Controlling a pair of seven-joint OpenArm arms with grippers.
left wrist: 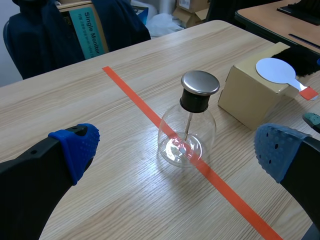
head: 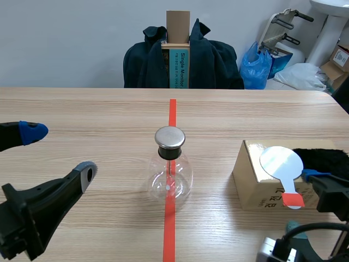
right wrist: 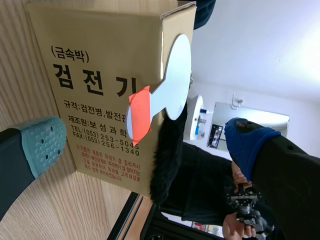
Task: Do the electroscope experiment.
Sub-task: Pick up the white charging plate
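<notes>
Left gripper (head: 60, 152) wide open, empty, bare tabletop (left wrist: 125, 200) around it. Flask electroscope (left wrist: 186, 130) stands ahead between its fingers, untouched. Right gripper (right wrist: 146, 142) wide open, empty, close to box (right wrist: 95, 75). White paddle (right wrist: 172, 75) lies on the box, probably black fur (right wrist: 167, 155) beyond.

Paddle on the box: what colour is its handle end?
Orange-red handle end, on a white paddle. Best in the right wrist view.
</notes>
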